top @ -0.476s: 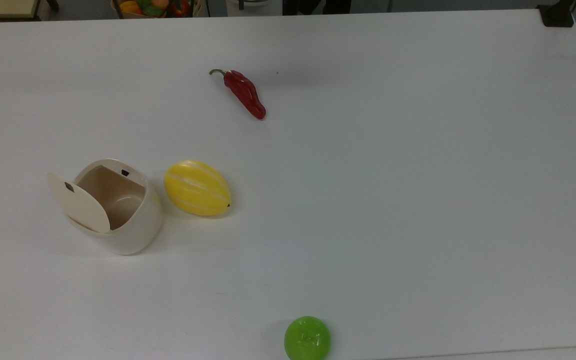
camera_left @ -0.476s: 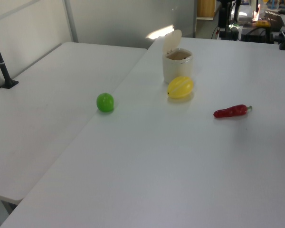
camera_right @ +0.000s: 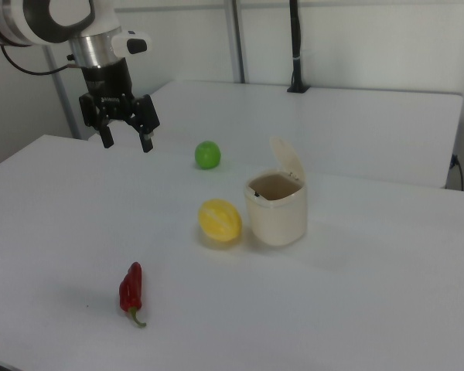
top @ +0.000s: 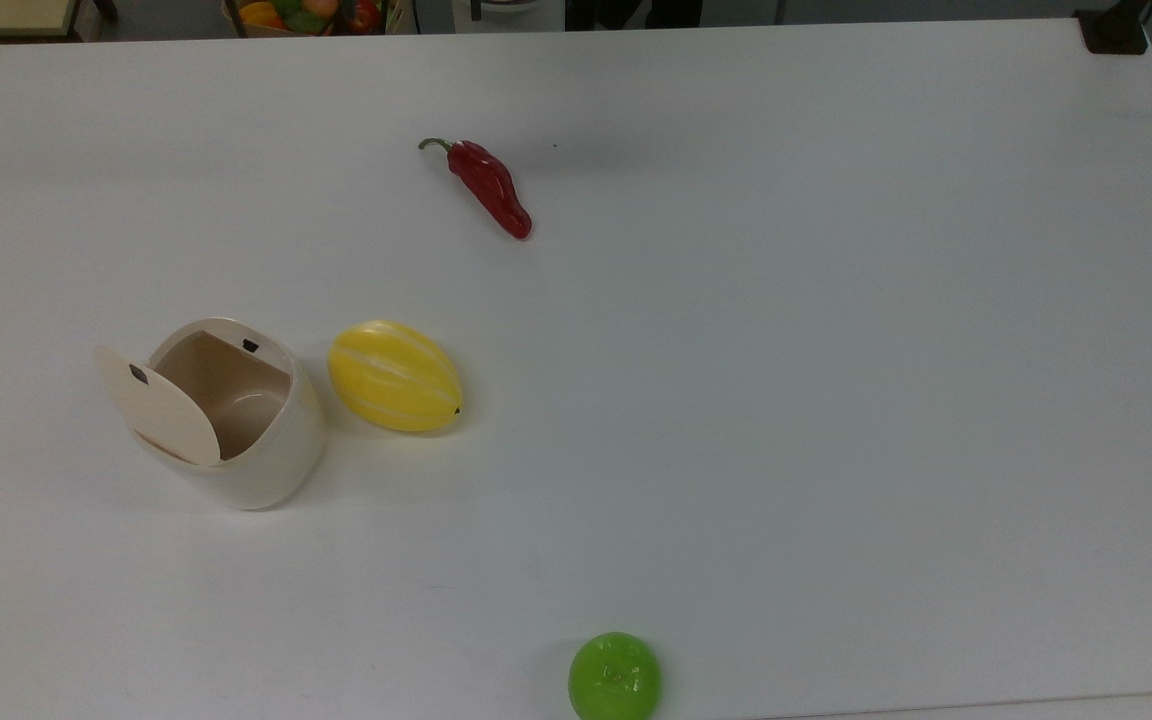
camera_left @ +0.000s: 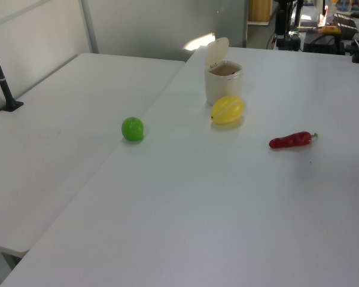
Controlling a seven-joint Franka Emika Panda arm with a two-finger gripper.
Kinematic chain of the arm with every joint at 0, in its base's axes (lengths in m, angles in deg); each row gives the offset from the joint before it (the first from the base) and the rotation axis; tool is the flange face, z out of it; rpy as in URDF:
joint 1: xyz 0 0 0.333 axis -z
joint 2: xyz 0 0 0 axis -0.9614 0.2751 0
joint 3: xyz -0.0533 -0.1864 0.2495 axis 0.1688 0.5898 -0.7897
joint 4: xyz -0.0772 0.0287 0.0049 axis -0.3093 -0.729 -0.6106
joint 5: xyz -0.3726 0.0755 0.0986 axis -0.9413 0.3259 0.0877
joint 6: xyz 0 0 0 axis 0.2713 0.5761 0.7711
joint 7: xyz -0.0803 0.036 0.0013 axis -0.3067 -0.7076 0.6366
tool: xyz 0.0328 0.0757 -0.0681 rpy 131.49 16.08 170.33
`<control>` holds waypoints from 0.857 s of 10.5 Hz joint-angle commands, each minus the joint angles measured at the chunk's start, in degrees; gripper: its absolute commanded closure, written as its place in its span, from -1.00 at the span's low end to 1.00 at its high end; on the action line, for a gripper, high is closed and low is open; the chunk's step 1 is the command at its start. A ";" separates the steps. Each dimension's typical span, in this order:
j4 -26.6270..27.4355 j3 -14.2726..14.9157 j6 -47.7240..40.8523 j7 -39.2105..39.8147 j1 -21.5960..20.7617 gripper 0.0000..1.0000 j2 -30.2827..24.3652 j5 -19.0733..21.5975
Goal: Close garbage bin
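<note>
The cream garbage bin (top: 251, 465) (camera_left: 222, 84) (camera_right: 278, 212) stands on the white table with its beige lid (top: 161, 403) (camera_left: 216, 51) (camera_right: 287, 160) tipped up, so the hollow inside shows. A small black square marks the lid. In the right view my gripper (camera_right: 127, 141) hangs open and empty well above the table, far to the right view's left of the bin, fingers pointing down.
A yellow melon (top: 394, 376) (camera_right: 220, 220) lies right beside the bin. A red chili pepper (top: 489, 186) (camera_right: 130, 291) and a green ball (top: 614, 676) (camera_right: 207, 154) lie farther off. A second table (camera_left: 54, 143) adjoins in the left view.
</note>
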 commanded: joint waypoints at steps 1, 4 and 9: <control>0.46 0.24 -0.90 0.49 -0.12 -1.00 -0.04 0.24; 0.64 0.24 -0.99 0.75 -0.47 -0.55 -0.04 0.32; 0.64 0.24 -1.16 0.66 -0.64 1.00 0.05 0.68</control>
